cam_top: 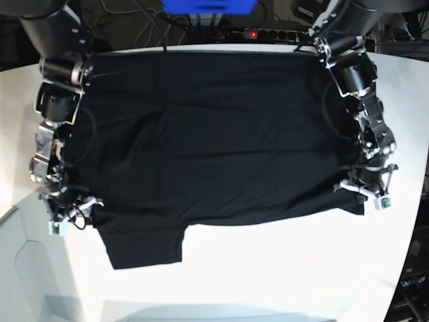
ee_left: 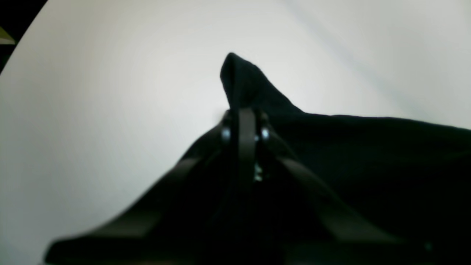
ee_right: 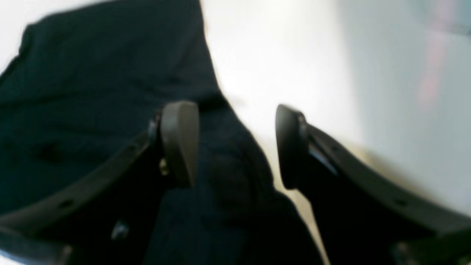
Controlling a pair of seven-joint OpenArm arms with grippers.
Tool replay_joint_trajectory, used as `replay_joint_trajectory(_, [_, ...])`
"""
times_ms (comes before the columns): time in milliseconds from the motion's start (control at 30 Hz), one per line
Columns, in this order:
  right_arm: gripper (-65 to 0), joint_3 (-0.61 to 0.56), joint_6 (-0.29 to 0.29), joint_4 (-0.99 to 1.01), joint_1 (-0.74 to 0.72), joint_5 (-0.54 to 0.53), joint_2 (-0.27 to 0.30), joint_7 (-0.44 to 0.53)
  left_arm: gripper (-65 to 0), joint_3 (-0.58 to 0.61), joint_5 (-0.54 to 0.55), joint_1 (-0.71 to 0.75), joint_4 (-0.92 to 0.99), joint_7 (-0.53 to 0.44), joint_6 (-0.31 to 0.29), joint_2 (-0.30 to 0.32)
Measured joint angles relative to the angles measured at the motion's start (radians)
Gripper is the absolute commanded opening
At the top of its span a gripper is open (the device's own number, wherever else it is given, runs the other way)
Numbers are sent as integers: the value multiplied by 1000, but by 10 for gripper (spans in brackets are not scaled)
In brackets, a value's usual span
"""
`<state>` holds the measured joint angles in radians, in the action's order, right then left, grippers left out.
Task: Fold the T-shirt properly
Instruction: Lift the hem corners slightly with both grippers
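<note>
The black T-shirt (cam_top: 214, 134) lies spread across the white table, folded over, with one sleeve sticking out toward the front left. At the shirt's right edge my left gripper (cam_top: 362, 191) is shut on the cloth. In the left wrist view a peak of the T-shirt (ee_left: 243, 81) rises just beyond the closed left gripper (ee_left: 244, 121). My right gripper (cam_top: 80, 211) sits at the shirt's left edge. In the right wrist view the right gripper (ee_right: 235, 147) is open, and a bunched edge of the T-shirt (ee_right: 92, 73) lies loose between its fingers.
The white table (cam_top: 281, 268) is bare in front of the shirt. A blue box (cam_top: 208, 5), a power strip (cam_top: 268, 32) with a red light and cables lie behind the far edge. The table's right edge (cam_top: 419, 221) runs close to my left gripper.
</note>
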<state>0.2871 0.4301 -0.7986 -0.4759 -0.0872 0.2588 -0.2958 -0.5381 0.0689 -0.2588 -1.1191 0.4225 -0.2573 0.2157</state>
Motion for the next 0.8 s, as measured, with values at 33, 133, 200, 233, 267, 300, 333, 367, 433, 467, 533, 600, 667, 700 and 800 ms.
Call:
replay_joint_trajectory(33, [-311, 1, 0, 42, -16, -3, 6, 2, -650, 0, -1, -2, 0, 1, 0, 0])
replay_joint_trajectory(133, [-311, 1, -1, 144, -63, 1, 18, 35, -650, -3, -4, -2, 0, -2, 0, 0])
replay_joint_trajectory(200, [-311, 1, 0, 177, -76, 1, 18, 70, -650, 2, -3, -2, 0, -3, 0, 0])
replay_joint_trajectory(233, [-311, 1, 0, 188, -77, 0, 19, 80, -650, 1, -4, -2, 0, -2, 0, 0])
replay_joint_trajectory(267, [-311, -4, -1, 199, -77, 0, 22, 79, -650, 0, -4, -2, 0, -2, 0, 0])
replay_joint_trajectory(300, [-311, -21, 0, 205, -74, 2, 26, 80, -650, -2, -4, -2, 0, -3, 0, 0])
replay_joint_trajectory(333, [-311, -36, -1, 204, -68, -3, 27, 90, -650, -3, -4, -2, 0, -3, 0, 1])
replay_joint_trajectory(367, [-311, -51, -1, 204, -65, -2, 29, 99, -650, -3, -4, -2, 0, -3, 0, 1])
replay_joint_trajectory(433, [-311, -81, -1, 201, -55, -3, 31, 117, -650, -3, -4, -2, 0, -3, 0, 0])
replay_joint_trajectory(467, [-311, -91, -3, 201, -48, -4, 31, 136, -650, -3, -4, -2, 0, -3, 0, 0])
replay_joint_trajectory(533, [-312, -105, -3, 199, -43, -8, 32, 146, -650, -3, -4, -2, 0, -3, 0, 0])
replay_joint_trajectory(600, [-333, -108, -3, 199, -44, -7, 32, 144, -650, -3, -4, -2, 0, -3, 0, 0])
replay_joint_trajectory(667, [-398, -109, -3, 199, -44, -8, 32, 143, -650, -3, -4, -2, 0, -3, 0, 0])
replay_joint_trajectory(700, [-445, -109, -3, 199, -44, -8, 32, 142, -650, -3, -4, -2, 0, -3, 0, 0])
replay_joint_trajectory(800, [-635, -109, -3, 200, -41, -10, 35, 135, -650, -3, -4, -2, 0, -3, 0, 0])
